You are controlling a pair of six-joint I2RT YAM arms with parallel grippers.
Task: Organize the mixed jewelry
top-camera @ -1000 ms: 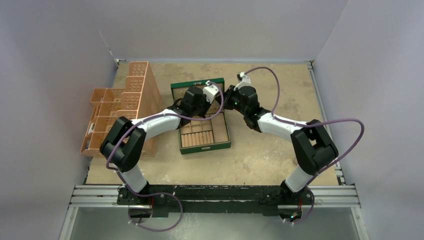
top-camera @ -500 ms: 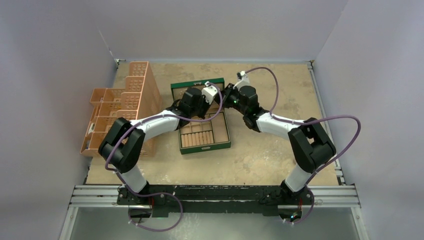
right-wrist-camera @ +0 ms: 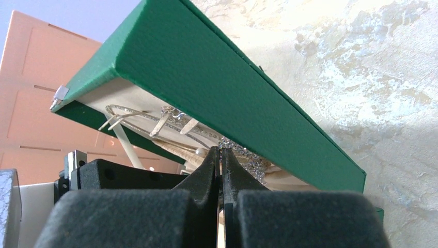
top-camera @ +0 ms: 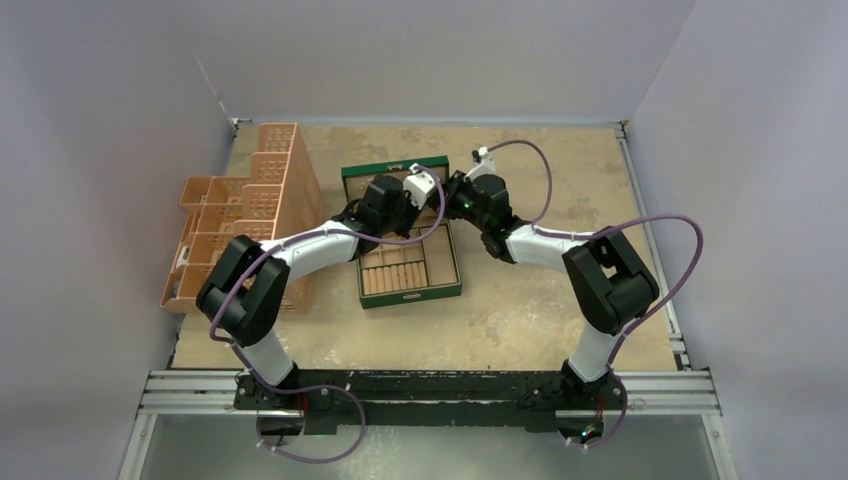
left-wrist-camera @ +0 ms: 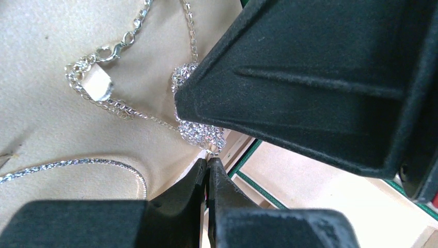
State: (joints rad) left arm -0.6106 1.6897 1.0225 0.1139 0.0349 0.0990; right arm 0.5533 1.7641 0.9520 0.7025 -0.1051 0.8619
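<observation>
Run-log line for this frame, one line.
left fingers: shut, tips at glittery chain | right fingers: shut, tips at same chain, beside green lid | hold: unclear

**Mounting:** black base bar (top-camera: 430, 388) on an aluminium rail (top-camera: 180, 392).

**Left arm** (top-camera: 305, 243), **right arm** (top-camera: 545, 243): matching pair. White tubular links run between bulky black joint housings, blocky with rounded corners.

**Cabling:** one purple cable per arm, left cable (top-camera: 364, 420) and right cable (top-camera: 699, 245). Both are routed outside the links in loose loops.

**Wrist:** small white boxy camera housing (top-camera: 422, 183) on a black wrist body, one on each arm.

**Left gripper** (left-wrist-camera: 207, 163), **right gripper** (right-wrist-camera: 220, 152): two matte black fingers each, with a grainy surface. They are wedge-shaped and taper to narrow tips.
</observation>
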